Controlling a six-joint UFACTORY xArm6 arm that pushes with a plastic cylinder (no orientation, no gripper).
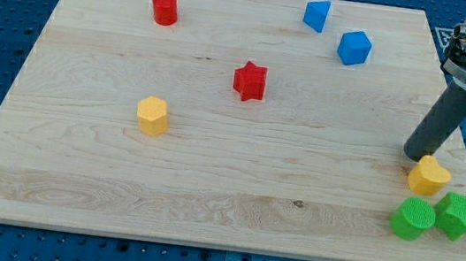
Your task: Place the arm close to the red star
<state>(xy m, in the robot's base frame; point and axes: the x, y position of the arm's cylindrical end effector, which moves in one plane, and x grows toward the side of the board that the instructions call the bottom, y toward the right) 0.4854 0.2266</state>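
Observation:
The red star (250, 81) lies on the wooden board (209, 181), a little above and right of the board's middle. My tip (414, 155) is at the board's right edge, far to the right of the red star and slightly lower. It stands just above and left of a yellow heart-shaped block (430, 176), close to touching it. The dark rod rises from the tip toward the view's top right.
A red cylinder (165, 8) sits at top left. Two blue blocks (317, 15) (354, 47) sit at top right. A yellow block (153, 115) lies left of centre. A green cylinder (413, 218) and a green star (459, 215) sit at bottom right.

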